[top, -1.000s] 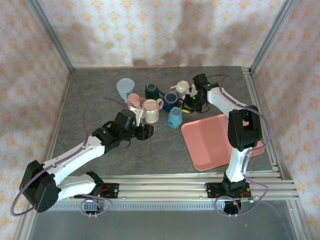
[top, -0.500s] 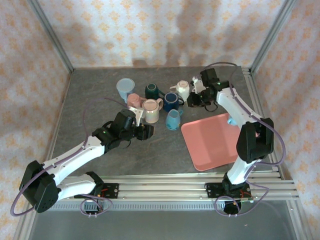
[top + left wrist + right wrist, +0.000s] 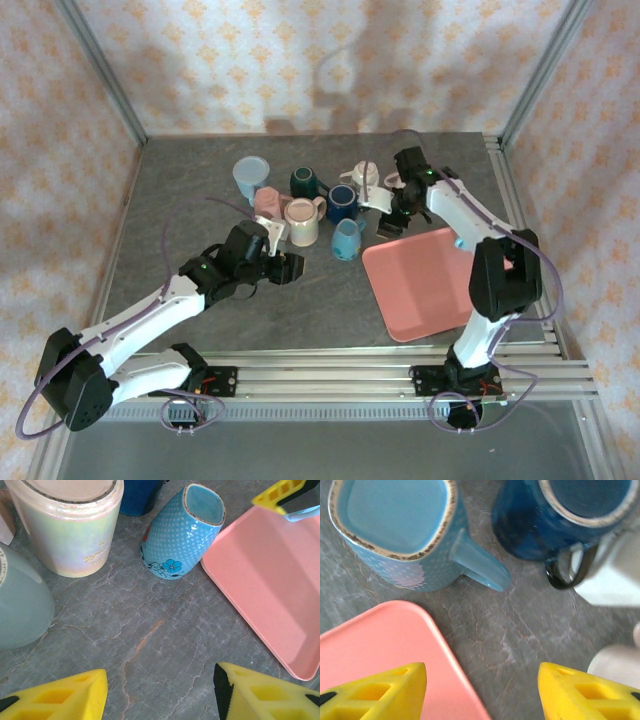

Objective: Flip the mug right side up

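the blue mug (image 3: 400, 530) stands mouth-down on the table (image 3: 520, 630), just beside the tray (image 3: 380, 645). my right gripper (image 3: 482, 685) hangs beside it, fingers apart and empty; my left gripper (image 3: 160, 690) nearby, likewise spread, holds nothing.

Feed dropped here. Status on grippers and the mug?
Left gripper, right gripper open, empty. Light blue mug stands mouth down beside pink tray. Dark blue mug close by.

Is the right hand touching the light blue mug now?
Apart. In the right wrist view the right hand hangs open short of the light blue mug, with pink tray and bare table between them.
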`<action>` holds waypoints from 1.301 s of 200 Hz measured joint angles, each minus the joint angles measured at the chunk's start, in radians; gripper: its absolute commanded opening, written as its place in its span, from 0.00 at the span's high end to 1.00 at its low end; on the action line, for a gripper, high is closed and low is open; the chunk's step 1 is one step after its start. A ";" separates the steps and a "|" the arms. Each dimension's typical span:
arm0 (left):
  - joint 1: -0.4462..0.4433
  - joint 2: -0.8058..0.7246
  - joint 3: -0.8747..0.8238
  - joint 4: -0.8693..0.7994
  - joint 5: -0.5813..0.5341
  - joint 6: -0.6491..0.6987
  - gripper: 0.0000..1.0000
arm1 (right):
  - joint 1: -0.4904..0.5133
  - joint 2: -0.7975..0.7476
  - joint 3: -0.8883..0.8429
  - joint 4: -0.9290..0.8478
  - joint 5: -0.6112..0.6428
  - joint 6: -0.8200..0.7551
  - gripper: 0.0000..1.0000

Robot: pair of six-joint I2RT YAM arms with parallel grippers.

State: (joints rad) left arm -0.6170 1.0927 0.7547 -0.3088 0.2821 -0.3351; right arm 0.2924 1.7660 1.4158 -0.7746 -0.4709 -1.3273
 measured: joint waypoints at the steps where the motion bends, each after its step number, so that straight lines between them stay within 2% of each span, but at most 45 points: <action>1: 0.000 0.000 0.000 0.000 0.000 0.000 0.41 | 0.002 0.005 0.000 0.001 0.000 -0.009 0.40; 79: 0.000 0.023 0.000 0.002 0.016 0.000 0.41 | 0.059 0.115 0.058 0.069 -0.020 -0.303 0.43; 148: 0.000 0.049 0.000 0.002 0.026 0.000 0.41 | 0.075 0.175 0.079 0.074 -0.030 -0.468 0.54; 221: 0.000 0.031 -0.006 0.002 0.024 -0.007 0.41 | 0.082 0.205 0.125 -0.005 -0.030 -0.519 0.67; 260: 0.000 0.026 -0.006 0.002 0.024 -0.008 0.41 | 0.089 0.205 0.125 -0.061 -0.027 -0.515 0.68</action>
State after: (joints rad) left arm -0.6170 1.1187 0.7490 -0.3069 0.3061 -0.3435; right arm 0.3809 1.9713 1.5410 -0.8360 -0.4976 -1.8423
